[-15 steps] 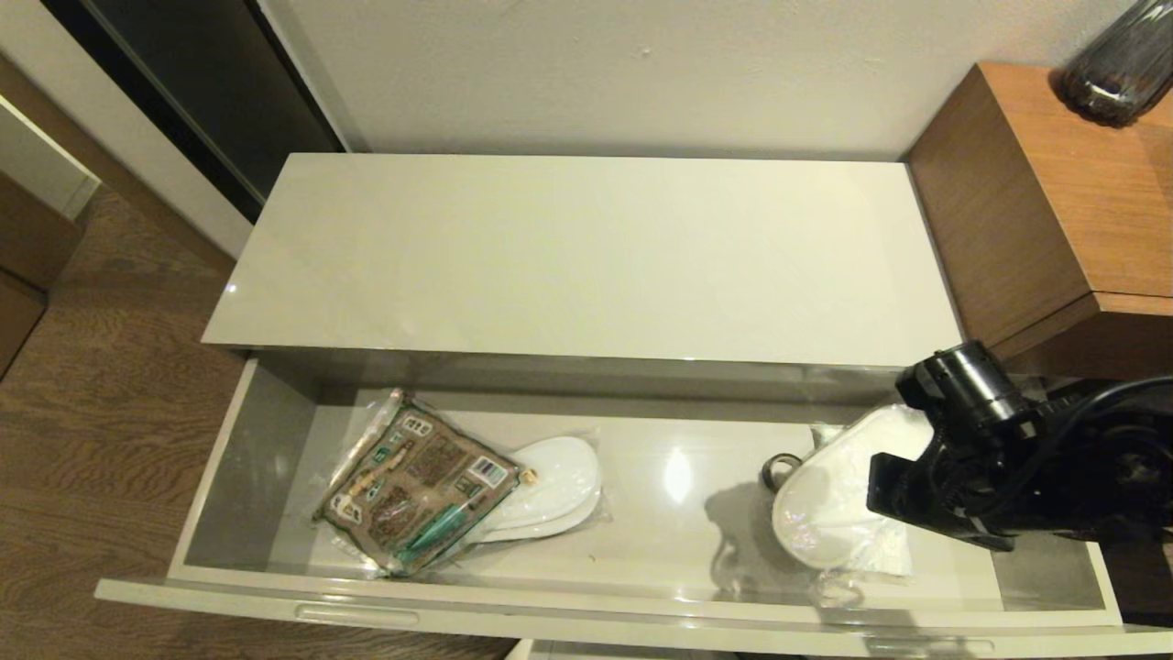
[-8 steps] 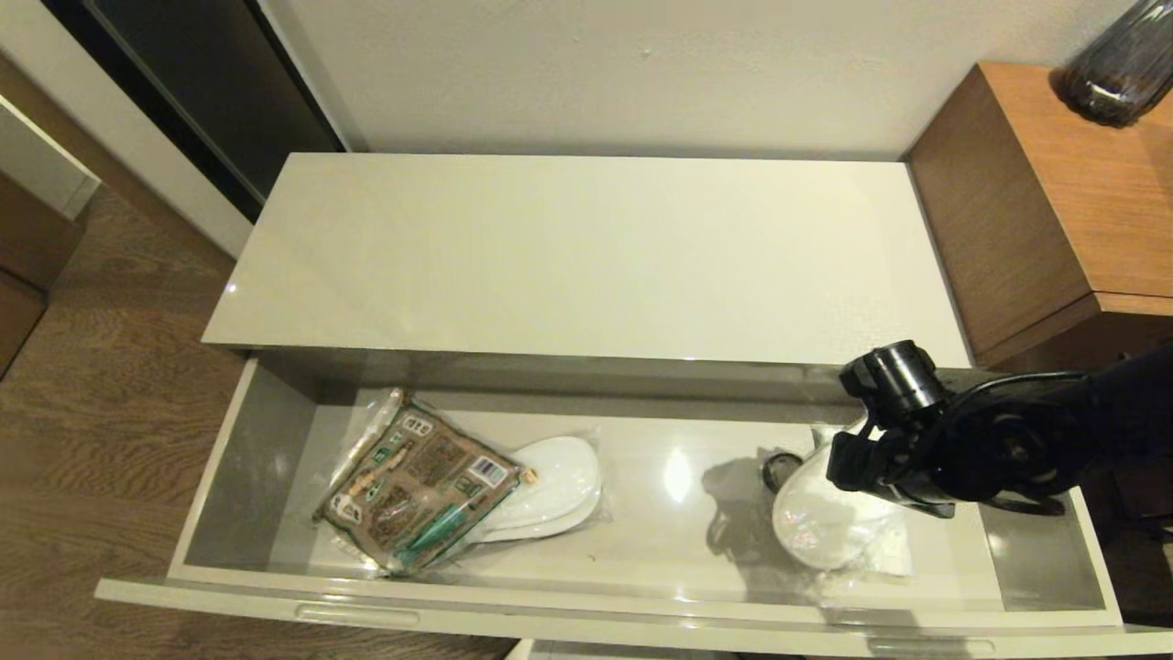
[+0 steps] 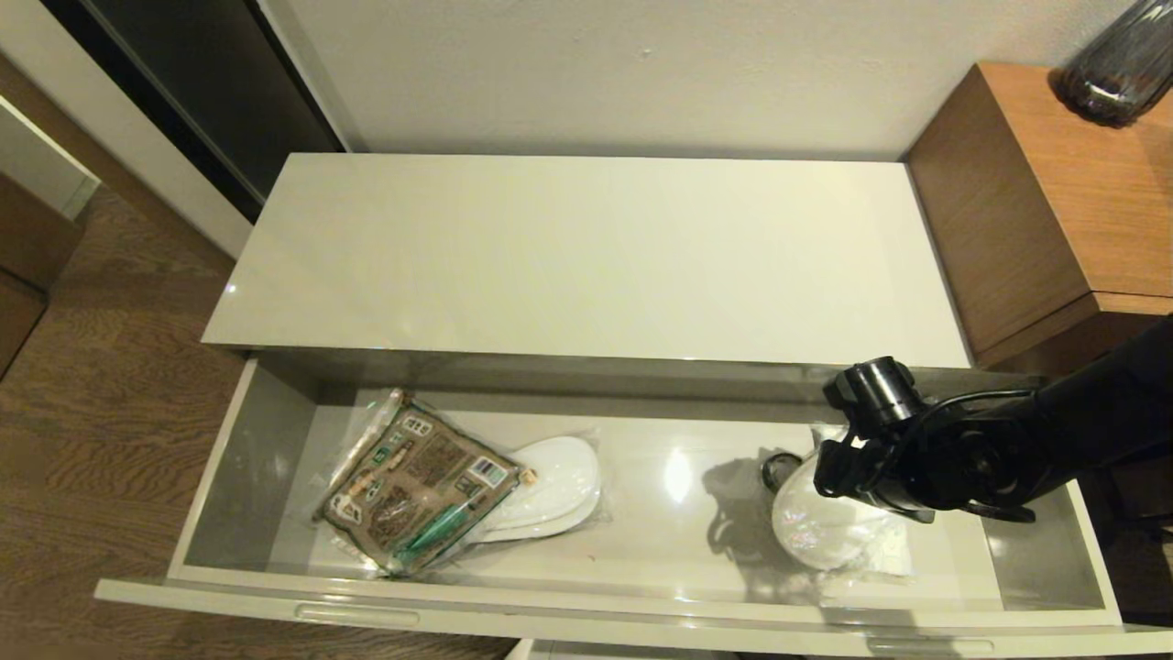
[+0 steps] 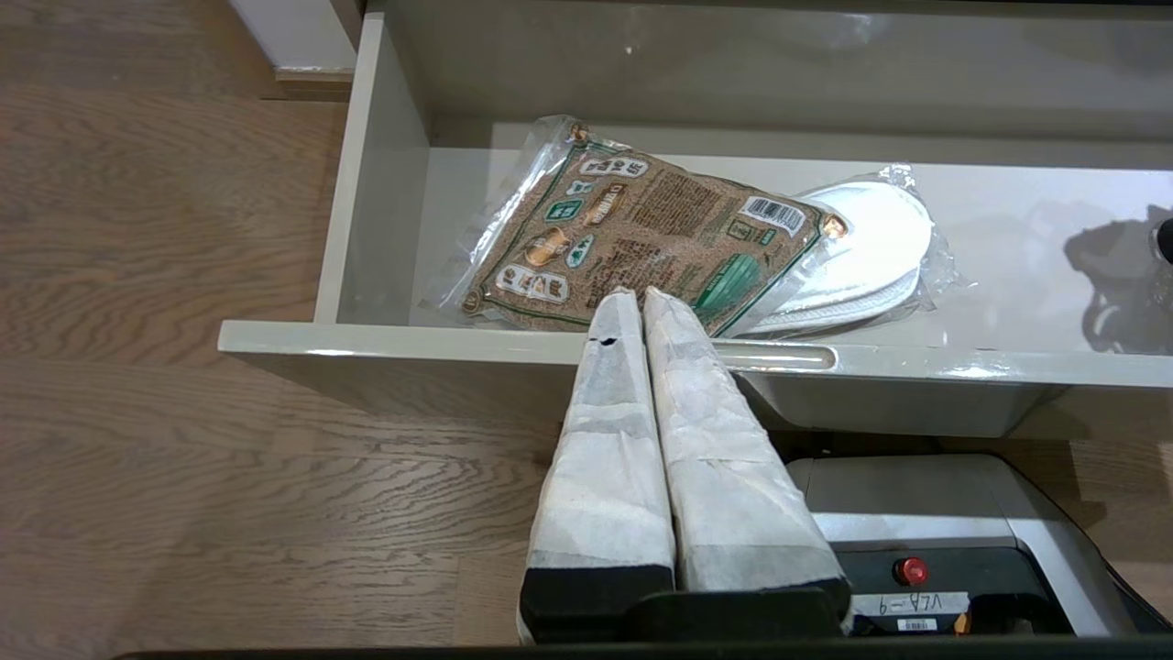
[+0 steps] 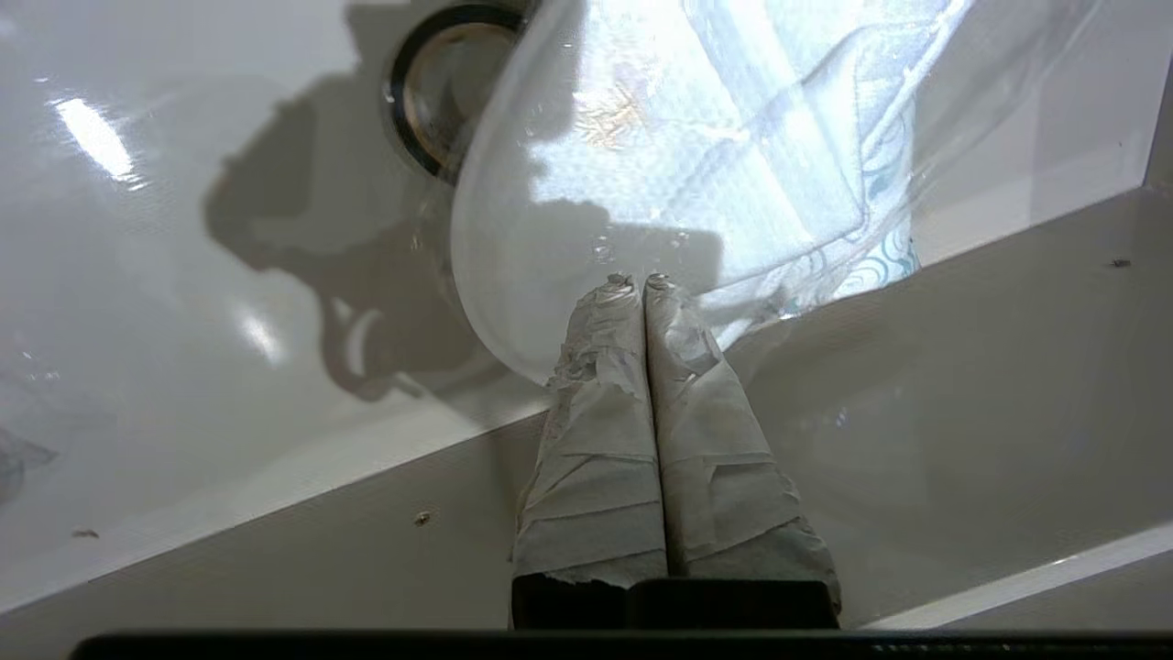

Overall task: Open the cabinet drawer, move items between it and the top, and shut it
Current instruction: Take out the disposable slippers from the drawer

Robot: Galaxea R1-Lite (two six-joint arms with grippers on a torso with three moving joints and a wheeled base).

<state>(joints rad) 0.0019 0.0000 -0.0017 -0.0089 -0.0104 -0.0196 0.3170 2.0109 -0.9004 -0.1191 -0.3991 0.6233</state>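
Cabinet drawer point(image 3: 247, 458) stands pulled fully out beneath the glossy off-white top point(image 3: 586, 257), its grey-beige inside exposed. At its left end lies one wrapped pair of white slippers point(image 3: 554, 490), with the brown-and-green packet point(image 3: 417, 490) resting partly over it. At the right end lies a second wrapped slipper pair point(image 3: 816, 532), and the small black tape roll point(image 3: 777, 469) sits touching its far-left edge, partly under the plastic. The right gripper point(image 5: 634, 284) reaches into that right end, its taped fingers point(image 5: 683, 367) pressed together with nothing between them, tips over the near edge of the second slipper pair; contact with the wrap cannot be told. The left gripper point(image 4: 632, 298), likewise clenched and empty, hangs outside the drawer's front edge.
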